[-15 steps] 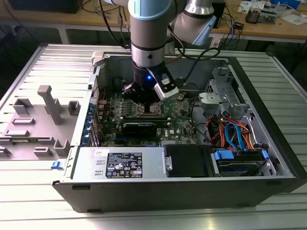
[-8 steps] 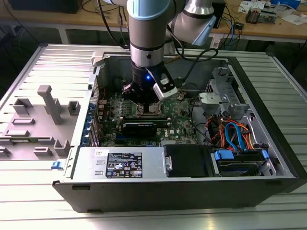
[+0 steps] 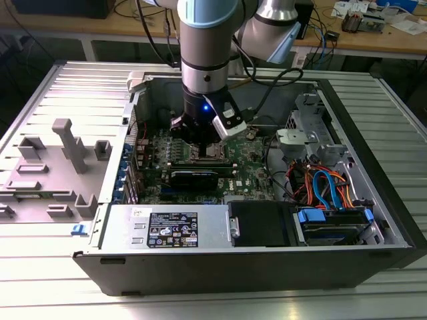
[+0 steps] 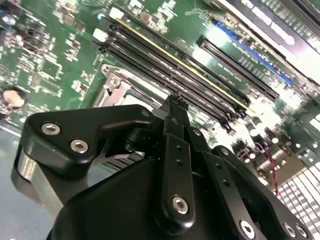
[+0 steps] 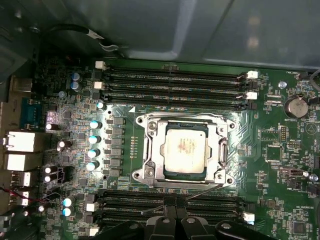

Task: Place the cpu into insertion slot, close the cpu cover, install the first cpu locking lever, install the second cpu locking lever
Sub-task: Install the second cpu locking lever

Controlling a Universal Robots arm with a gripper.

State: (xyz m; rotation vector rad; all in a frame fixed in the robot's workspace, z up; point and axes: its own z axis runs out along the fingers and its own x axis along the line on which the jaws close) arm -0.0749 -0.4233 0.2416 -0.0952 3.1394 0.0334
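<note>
The cpu (image 5: 186, 151), a square chip with a dull silver top, lies in the socket in the first wrist view. The cpu cover (image 5: 150, 159), a silver frame plate, lies flat around it with the chip showing through its window. One locking lever (image 5: 223, 152) runs along one side of the socket. A second thin lever (image 5: 210, 190) slants across the socket's edge nearest my gripper (image 5: 173, 202). My gripper is shut, and its tip meets that rod. In the second wrist view the black fingers (image 4: 176, 107) come together beside the socket's corner (image 4: 116, 86). In the exterior view the gripper (image 3: 200, 145) hangs over the socket.
Black memory slots (image 5: 175, 85) run along both sides of the socket. A long black card (image 3: 193, 177) sits just in front of the socket in the exterior view. The open case's walls (image 3: 220, 230), a drive cage and a cable bundle (image 3: 327, 183) surround the board.
</note>
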